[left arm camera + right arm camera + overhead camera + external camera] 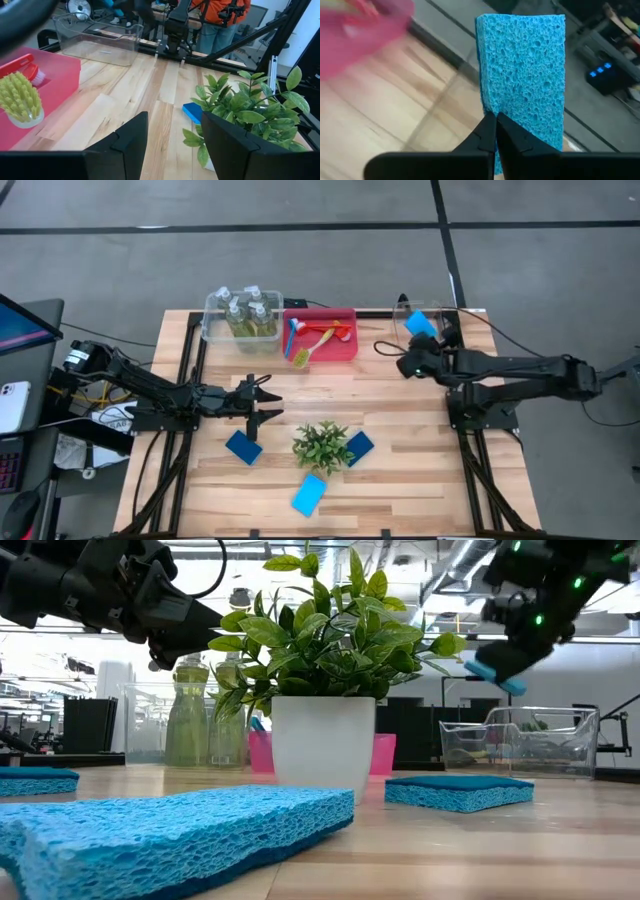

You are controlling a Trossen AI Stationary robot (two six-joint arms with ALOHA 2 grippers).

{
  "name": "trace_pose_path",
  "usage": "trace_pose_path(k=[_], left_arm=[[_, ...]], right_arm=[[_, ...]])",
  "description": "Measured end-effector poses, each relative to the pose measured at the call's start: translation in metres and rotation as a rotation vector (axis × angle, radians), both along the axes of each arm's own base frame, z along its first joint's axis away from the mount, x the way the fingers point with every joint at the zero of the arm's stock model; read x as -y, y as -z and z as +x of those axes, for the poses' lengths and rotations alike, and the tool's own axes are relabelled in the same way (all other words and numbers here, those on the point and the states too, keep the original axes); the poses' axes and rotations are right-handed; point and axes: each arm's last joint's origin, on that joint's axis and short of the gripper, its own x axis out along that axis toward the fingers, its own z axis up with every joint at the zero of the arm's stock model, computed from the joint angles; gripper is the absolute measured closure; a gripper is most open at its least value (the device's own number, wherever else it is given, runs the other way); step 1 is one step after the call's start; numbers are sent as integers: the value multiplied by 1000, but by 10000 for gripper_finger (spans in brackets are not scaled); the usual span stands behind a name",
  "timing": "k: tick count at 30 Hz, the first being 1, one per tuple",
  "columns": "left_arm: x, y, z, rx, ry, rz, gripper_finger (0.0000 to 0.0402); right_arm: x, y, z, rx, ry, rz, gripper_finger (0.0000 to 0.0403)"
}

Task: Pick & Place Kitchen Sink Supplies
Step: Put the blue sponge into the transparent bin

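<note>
Light-blue porous sponge (525,75) pinched in right gripper (413,350) above clear plastic bin (428,320) at worktop's far right corner.
Left gripper (268,402) hovering half-open and empty near worktop's middle, beside dark-blue flat sponge (243,447); two more blue sponges lying around small green potted plant (322,445) toward near edge.
</note>
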Motion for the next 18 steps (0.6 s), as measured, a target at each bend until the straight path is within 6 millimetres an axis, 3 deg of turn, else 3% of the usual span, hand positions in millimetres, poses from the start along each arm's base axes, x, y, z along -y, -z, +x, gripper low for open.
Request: trace_pose_path(k=[6,18], left_arm=[[0,0,0,0,0,1,216],[0,0,0,0,0,0,216]], right_arm=[[9,16,-6,-35,59,17,377],[8,17,-6,-38,43,30,318]])
